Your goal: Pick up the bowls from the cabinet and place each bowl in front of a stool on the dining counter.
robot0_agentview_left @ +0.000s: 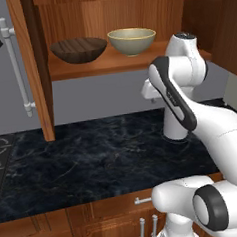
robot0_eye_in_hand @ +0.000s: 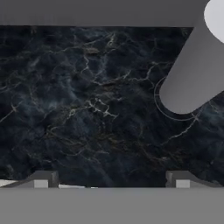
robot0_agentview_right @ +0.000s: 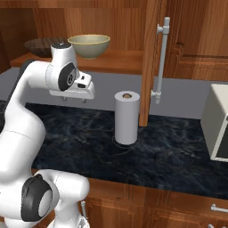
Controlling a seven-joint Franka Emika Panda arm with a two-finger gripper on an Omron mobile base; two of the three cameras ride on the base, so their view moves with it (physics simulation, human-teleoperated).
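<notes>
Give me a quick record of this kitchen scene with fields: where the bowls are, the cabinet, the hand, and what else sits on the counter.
brown bowl: on the cabinet shelf, left of the cream bowl
cream bowl: on the same shelf, upright
cabinet door: swung open
hand: open, holding nothing, pointing down above the black marble counter, below shelf level
paper towel roll: upright on the counter beside the hand

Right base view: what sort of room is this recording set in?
A kitchen, most likely. An open wooden wall cabinet holds two bowls on its shelf, a paper towel roll stands upright on a black marble counter, and wooden drawer fronts run below it.
</notes>
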